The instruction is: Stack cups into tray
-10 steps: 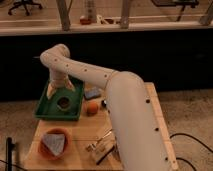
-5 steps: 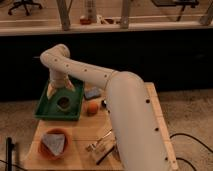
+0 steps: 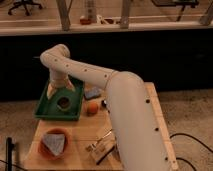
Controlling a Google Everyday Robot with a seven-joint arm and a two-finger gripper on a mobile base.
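The green tray (image 3: 46, 111) lies at the far left of the wooden table. A pale grey-green cup (image 3: 63, 102) with a dark inside stands in the tray. My gripper (image 3: 61, 89) hangs over the tray, just above and behind the cup, at the end of the white arm (image 3: 100, 80) that reaches across from the right. I see no other cup.
An orange-brown bowl with grey cloth (image 3: 54, 143) stands at the front left. A small orange object (image 3: 92, 108) and a grey-blue object (image 3: 92, 93) lie right of the tray. Some utensils (image 3: 102, 142) lie at the front by the arm. A dark counter runs behind.
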